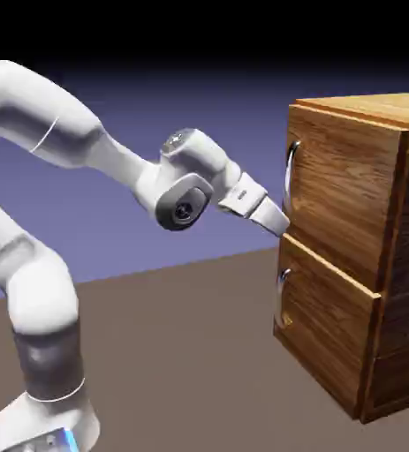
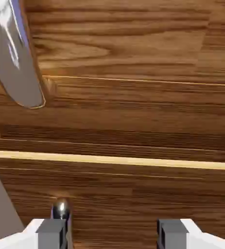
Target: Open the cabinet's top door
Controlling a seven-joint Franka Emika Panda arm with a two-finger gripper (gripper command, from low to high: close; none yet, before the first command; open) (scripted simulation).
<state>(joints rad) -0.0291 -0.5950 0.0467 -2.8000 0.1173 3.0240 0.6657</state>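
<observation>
Even soft rendered light, sharp overall; backdrop darkens toward top.

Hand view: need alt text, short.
Wood-grain cabinet front fills the frame, a pale seam running across between the top door and the lower panel. The top door's silver handle sits upper left; two grey fingertips of the open gripper show at the bottom, holding nothing.

In the hand view the top door's handle [image 2: 17, 53] runs off the upper left edge, and the lower handle [image 2: 60, 210] sits half behind a fingertip [image 2: 52, 233]; the exterior view crops the cabinet [image 1: 367, 256] at its right edge
</observation>
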